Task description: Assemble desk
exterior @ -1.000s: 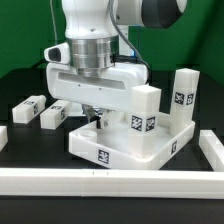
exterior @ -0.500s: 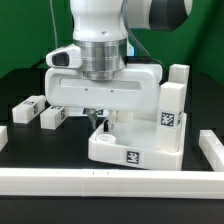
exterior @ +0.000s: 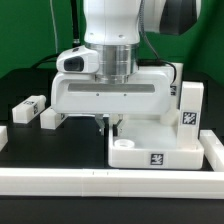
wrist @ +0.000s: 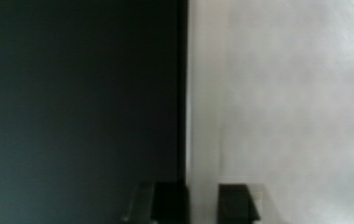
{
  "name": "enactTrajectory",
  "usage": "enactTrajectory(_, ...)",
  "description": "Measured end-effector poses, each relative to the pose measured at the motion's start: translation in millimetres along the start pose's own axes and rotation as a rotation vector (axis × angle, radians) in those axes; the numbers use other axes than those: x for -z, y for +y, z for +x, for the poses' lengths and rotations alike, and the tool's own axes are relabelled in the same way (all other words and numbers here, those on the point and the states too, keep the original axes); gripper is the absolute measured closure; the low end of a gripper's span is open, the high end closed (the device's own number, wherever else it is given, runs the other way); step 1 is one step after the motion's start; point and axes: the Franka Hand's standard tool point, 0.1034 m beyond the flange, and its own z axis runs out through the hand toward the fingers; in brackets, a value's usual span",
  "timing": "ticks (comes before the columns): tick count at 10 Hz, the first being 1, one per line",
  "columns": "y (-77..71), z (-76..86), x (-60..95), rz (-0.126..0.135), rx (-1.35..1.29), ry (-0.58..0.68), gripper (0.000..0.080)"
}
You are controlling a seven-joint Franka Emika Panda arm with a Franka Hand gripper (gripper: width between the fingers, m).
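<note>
The white desk top lies flat at the exterior view's right, with a tag on its front rim. One leg block stands upright on its right corner. A second upright leg shows partly behind my hand. Two loose leg blocks lie on the black table at the left. My gripper is shut on the desk top's left rim. In the wrist view my gripper straddles the edge of the white desk top.
A long white border rail runs along the front, and another rail stands just right of the desk top. A short rail piece shows at the far left. The black table fills the rest.
My gripper has moved toward the exterior view's right, dragging the desk top and its upright legs along until the top lies near the right rail. The loose legs have not moved.
</note>
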Motion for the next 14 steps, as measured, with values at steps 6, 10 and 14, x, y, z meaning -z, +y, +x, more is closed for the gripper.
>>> enactTrajectory(6, 0.5, 19.4, 1.9, -0.025, 0.206, 0.008, 0.0736)
enactTrajectory(10, 5.1, 18.0, 1.5, -0.035, 0.39, -0.003, 0.0736)
enactTrajectory(14, -1.8, 31.9, 1.5, -0.064, 0.641, -0.012, 0.0736)
